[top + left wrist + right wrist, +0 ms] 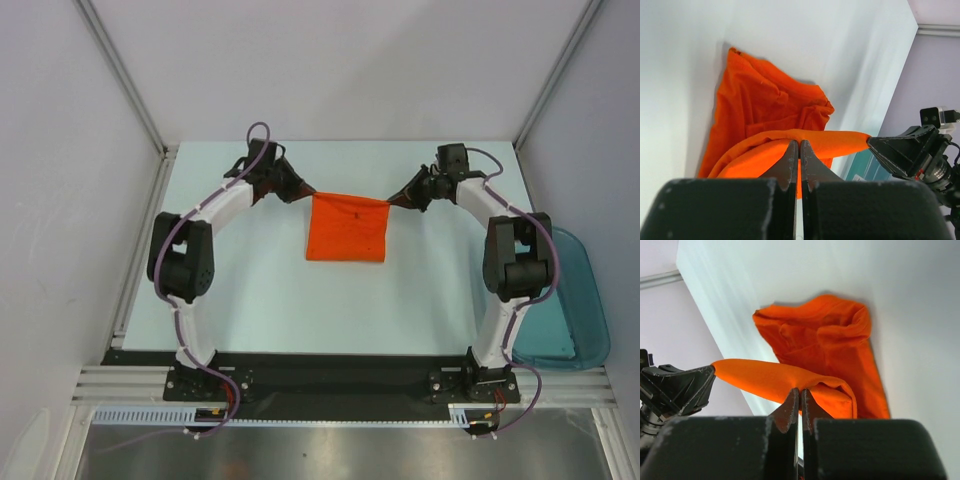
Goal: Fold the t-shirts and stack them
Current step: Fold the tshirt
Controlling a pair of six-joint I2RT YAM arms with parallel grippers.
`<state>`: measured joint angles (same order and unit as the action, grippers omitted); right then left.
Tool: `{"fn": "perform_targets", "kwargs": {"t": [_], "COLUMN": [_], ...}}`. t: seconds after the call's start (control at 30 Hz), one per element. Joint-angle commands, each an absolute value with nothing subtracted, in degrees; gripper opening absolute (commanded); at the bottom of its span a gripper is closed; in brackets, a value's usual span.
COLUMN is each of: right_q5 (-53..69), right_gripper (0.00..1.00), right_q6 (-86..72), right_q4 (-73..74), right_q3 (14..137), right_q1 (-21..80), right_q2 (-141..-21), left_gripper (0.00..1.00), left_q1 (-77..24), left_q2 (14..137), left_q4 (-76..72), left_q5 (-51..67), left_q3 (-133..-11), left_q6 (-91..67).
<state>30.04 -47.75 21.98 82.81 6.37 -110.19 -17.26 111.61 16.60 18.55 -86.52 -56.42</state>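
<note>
**Near edge.** The black base rail (340, 372) carries both white arm bases, one left and one right.

**Near right.** A translucent teal plastic bin (578, 300) sits at the right edge of the pale flat table (260, 300). It is partly hidden behind the right arm's elbow and lies well apart from the garment.

**Centre, toward the far side.** One bright orange soft-fabric t-shirt (347, 232) lies between the two arms. From above it reads as a roughly rectangular panel, with its near hem on the table. A small dark speck shows close to its far edge. The wrist views show loose, bunched folds in the cloth resting on the surface. It appears to be doubled over, though the overhead view does not settle the number of layers.

**Far edge of the garment.** This edge is drawn taut in a straight line between the grippers and held up off the table.

**Left gripper (303, 190).** The fingers are pressed together, clamped on the shirt's far left corner.

**Right gripper (398, 198).** The fingers are pressed together, clamped on the shirt's far right corner. It faces the left gripper across the stretched edge
</note>
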Motion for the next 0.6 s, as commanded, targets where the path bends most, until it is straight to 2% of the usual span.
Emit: {"fn": "perform_targets", "kwargs": {"t": [0.0,0.57], "right_q5": [32.1,37.2], "right_gripper": [0.00,0.00], "right_q6": [-46.4,-44.4], "right_q4": [20.7,21.4], "right_q3": [86.8,97.2], "right_q1": [4.8,2.9], "right_q2": [-113.0,-124.9], "left_gripper": [0.00,0.00], "left_q1": [-16.6,-15.6], "left_q2": [114.0,118.6], "left_q4": [16.0,17.3], "left_q5": [21.7,17.4], "left_q3": [-91.6,-94.0], "left_q6": [-54.6,-56.1]}}
